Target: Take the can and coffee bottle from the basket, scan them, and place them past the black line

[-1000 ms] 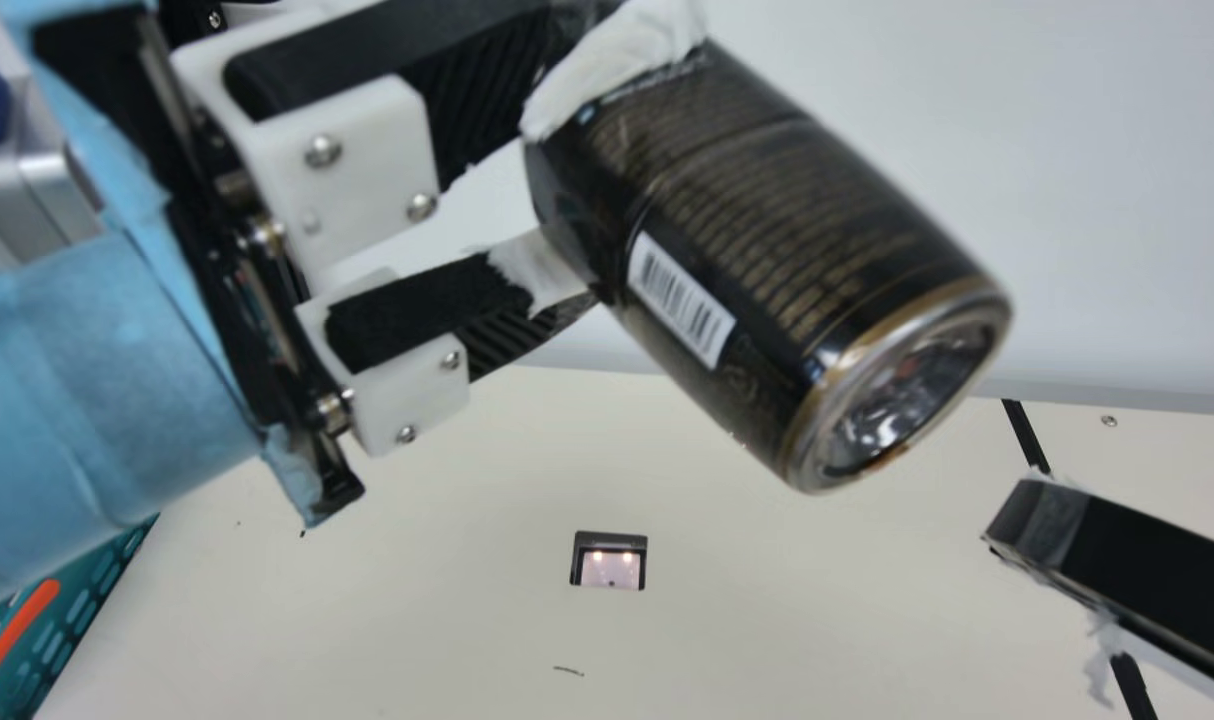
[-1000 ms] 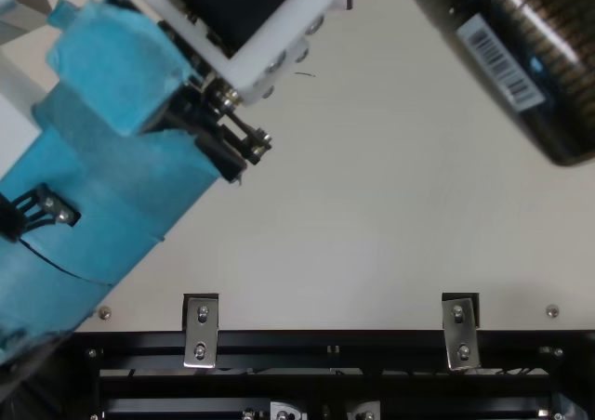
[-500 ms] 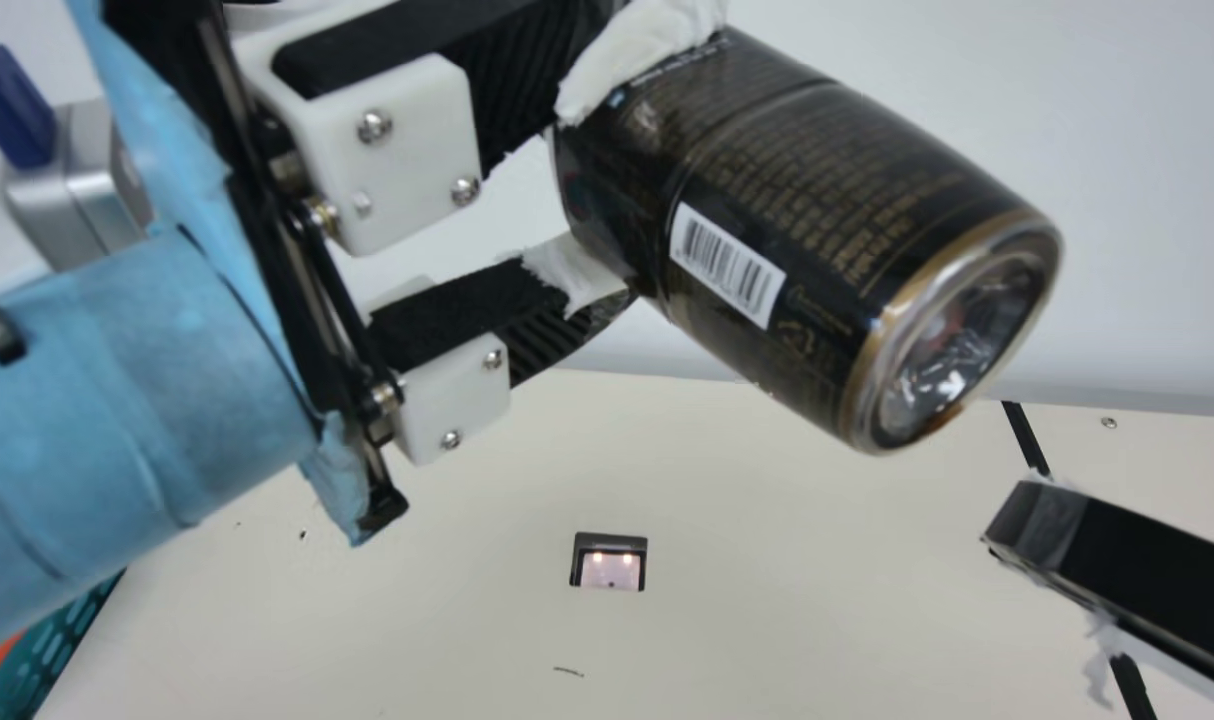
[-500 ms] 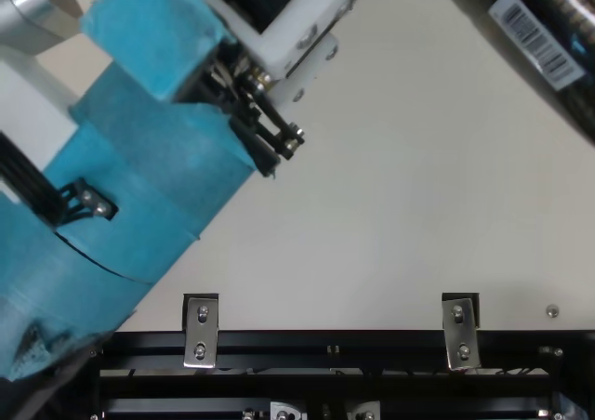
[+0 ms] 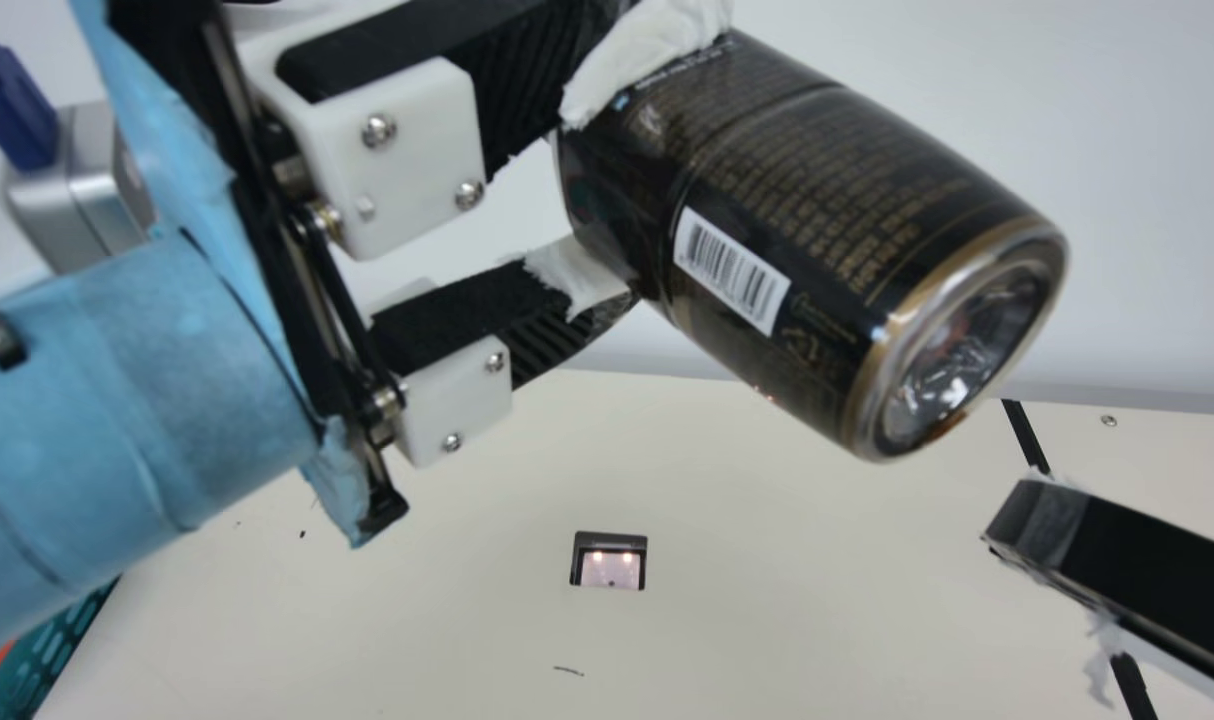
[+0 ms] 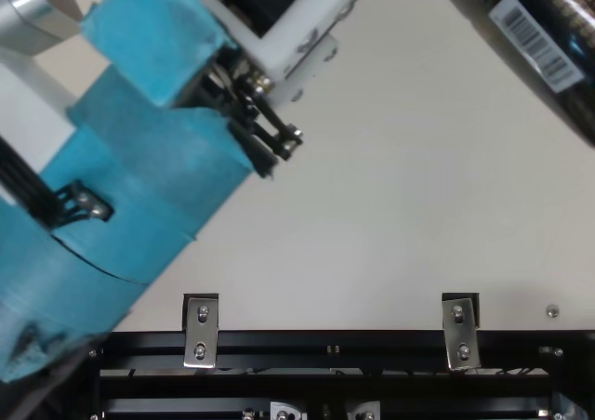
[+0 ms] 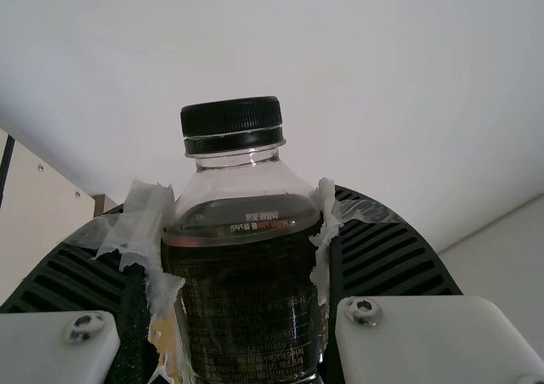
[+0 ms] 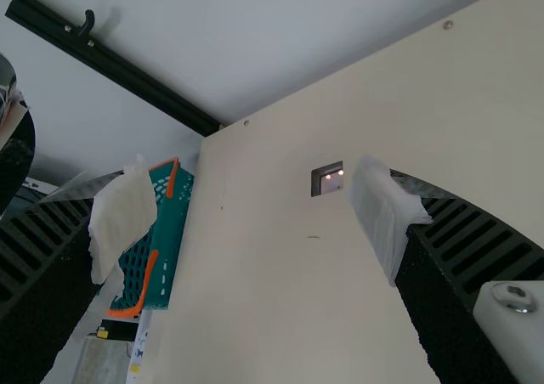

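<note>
In the main view, the left tool [image 5: 607,180] is clamped on the coffee bottle [image 5: 817,240], its base tilted toward four o'clock, barcode [image 5: 732,270] showing. From that tool, the scanner window [image 5: 610,562] in the counter [image 5: 387,620] lies at six o'clock, the basket [image 5: 67,640] at eight, and the black line [image 5: 1024,437] and right tool [image 5: 1117,560], fingers apart, around four.

My main view facing the wall [image 5: 1087,120] across the table [image 5: 767,620], top view steeply down, left wrist close on the bottle [image 7: 246,312], main and right wrist sharing the scanner window [image 5: 610,569]
</note>
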`<state>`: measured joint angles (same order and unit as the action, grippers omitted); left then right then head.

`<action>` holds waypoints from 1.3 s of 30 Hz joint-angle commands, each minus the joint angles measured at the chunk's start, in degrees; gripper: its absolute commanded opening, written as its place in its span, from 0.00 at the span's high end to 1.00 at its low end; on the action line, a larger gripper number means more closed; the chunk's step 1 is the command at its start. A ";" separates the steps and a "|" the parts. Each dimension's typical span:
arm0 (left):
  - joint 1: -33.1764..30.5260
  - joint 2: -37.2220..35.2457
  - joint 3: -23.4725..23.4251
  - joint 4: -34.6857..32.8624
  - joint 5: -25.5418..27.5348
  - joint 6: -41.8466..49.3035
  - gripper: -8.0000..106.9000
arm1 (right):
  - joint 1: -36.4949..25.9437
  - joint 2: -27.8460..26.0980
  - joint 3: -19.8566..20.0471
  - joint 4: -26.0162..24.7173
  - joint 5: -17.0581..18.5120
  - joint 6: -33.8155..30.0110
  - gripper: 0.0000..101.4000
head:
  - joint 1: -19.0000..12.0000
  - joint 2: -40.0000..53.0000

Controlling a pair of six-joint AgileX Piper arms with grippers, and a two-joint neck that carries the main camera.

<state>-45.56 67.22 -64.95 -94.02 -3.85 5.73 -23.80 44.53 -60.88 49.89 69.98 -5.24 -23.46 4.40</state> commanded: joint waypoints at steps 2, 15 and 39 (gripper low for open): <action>2.76 -0.91 1.30 0.94 0.78 -0.91 0.84 | 0.00 0.00 0.00 0.00 0.00 0.00 0.00 | -0.97 -0.44; 25.23 -8.92 13.13 0.74 12.31 -2.20 0.84 | 0.00 0.00 0.00 0.00 0.00 0.00 0.00 | -0.97 -0.44; 50.64 -8.15 23.45 -5.57 39.77 11.07 0.84 | 0.26 0.31 -0.02 0.10 -0.08 0.20 0.00 | -0.97 -0.44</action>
<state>5.08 59.07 -41.50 -99.59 35.92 16.80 -23.73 44.59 -60.88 49.89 69.98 -5.24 -23.75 4.40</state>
